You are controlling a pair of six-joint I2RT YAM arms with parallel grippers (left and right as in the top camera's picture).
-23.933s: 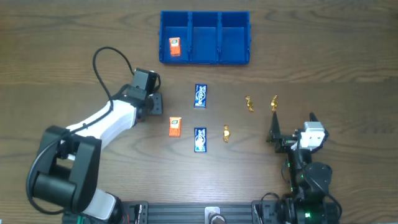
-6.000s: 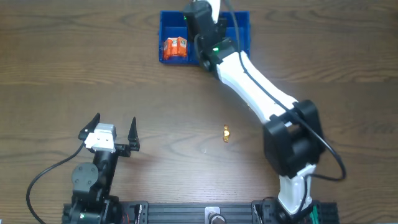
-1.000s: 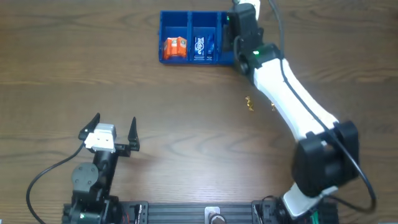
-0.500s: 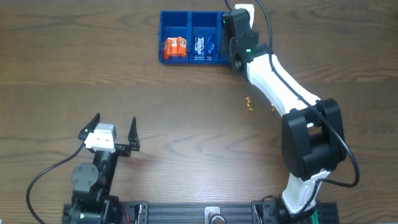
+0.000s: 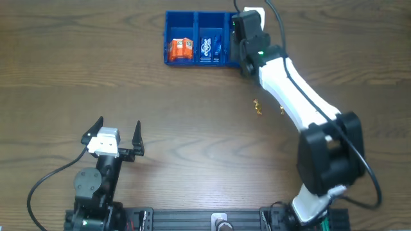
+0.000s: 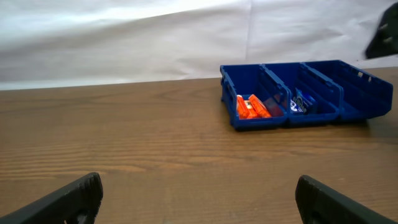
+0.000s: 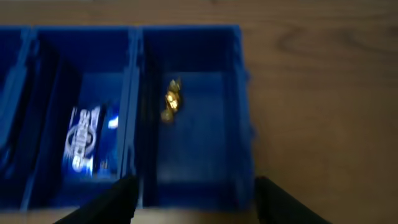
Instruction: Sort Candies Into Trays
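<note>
well, the wooden table (image 5: 77, 70) takes up the whole scene, and the blue tray (image 5: 167, 32) sits at its far side, away from both arm bases. the right arm (image 5: 302, 96) is the biggest thing on the table: white and black, it stretches from its base all the way to the tray's right end. the left arm (image 5: 96, 183) is folded up close to its own base, well apart from the tray and off toward its left. the tray is a long box split into three compartments side by side.

the right gripper (image 7: 194, 186) hangs over the tray's right-end compartment. its two fingers are spread apart with nothing between them, one about over the divider wall and the other over the tray's outer end wall. the left gripper (image 5: 119, 123) points toward the tray from far off, its fingers also spread wide and empty.

down to the small stuff: a couple of orange candies (image 5: 180, 49) lie in the tray's left-end compartment. blue-wrapped candies (image 5: 209, 46) lie in the middle one. a single gold candy (image 7: 170, 99) lies on the floor of the right-end compartment, close to the divider. two loose gold candies (image 5: 257, 107) lie on the table on the near side of the tray, off its right end. they are near each other but not touching, one of them just beside the right arm's white link.
</note>
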